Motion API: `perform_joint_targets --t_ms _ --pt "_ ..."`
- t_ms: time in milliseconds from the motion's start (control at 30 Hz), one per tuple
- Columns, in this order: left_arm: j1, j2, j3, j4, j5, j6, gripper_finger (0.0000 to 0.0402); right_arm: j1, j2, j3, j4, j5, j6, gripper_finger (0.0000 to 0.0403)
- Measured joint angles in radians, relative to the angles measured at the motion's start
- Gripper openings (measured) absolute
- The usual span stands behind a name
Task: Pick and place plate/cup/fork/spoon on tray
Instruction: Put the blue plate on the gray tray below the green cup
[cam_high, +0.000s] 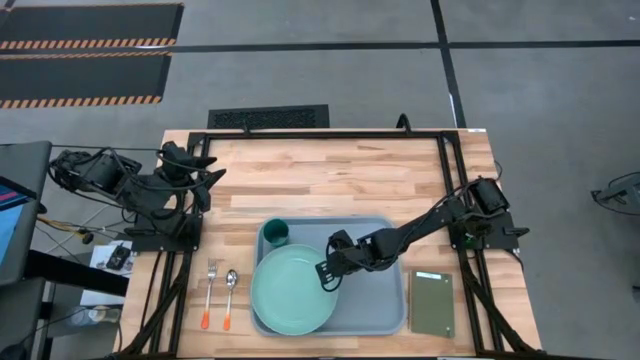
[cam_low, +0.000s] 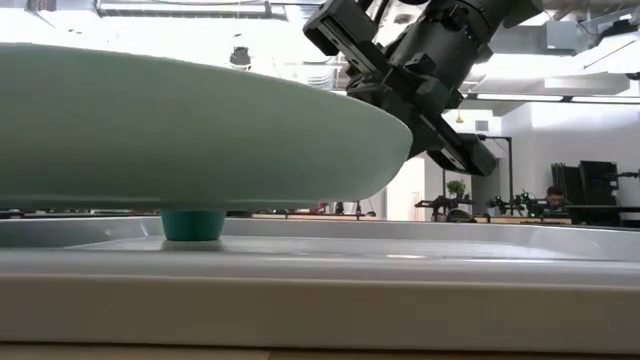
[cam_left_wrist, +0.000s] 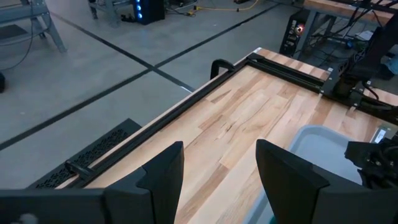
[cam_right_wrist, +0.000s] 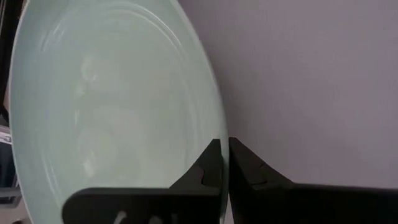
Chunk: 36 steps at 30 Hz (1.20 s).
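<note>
The mint-green plate (cam_high: 290, 290) is over the left half of the pale blue-grey tray (cam_high: 385, 300) and reaches past its near-left rim. My right gripper (cam_high: 325, 272) is shut on the plate's right rim. The dark green cup (cam_high: 275, 235) stands in the tray's far-left corner. In the low view the cup (cam_low: 193, 222) shows under the raised plate (cam_low: 180, 120). The fork (cam_high: 210, 290) and the spoon (cam_high: 229, 295) lie side by side on the table left of the tray. My left gripper (cam_high: 207, 178) waits open at the far left (cam_left_wrist: 221, 168). My right gripper pinches the plate's right-hand rim (cam_right_wrist: 214, 134) between its two fingers, one on the inner face and one on the outer. The fingers (cam_low: 405, 110) come slanting down from the table's right. That side of the plate is held above the tray floor (cam_low: 320, 240). Whether its far side rests on anything, I cannot tell.
A small olive-green pad (cam_high: 432, 302) lies on the table right of the tray. The black frame rails (cam_high: 320, 135) run along the table's far edge and sides. Bare wood lies between the tray and the far rail.
</note>
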<state>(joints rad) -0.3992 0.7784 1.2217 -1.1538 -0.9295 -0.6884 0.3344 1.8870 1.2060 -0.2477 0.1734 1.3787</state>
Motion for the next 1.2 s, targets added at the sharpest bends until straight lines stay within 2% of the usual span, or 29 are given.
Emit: perform_joint_targets --t_ms 600,800,1200 --pt "0.000 0.000 0.000 0.000 0.006 -0.008 0.0188 0.000 0.016 0.000 0.010 0.058 -0.022 0.0022" --pt "0.000 0.000 0.000 0.000 0.007 -0.008 0.0188 0.001 0.069 0.000 0.093 0.025 0.000 0.0022" --pt "0.000 0.000 0.000 0.001 0.007 -0.012 0.0188 -0.008 0.057 0.000 0.058 0.010 -0.015 0.0027"
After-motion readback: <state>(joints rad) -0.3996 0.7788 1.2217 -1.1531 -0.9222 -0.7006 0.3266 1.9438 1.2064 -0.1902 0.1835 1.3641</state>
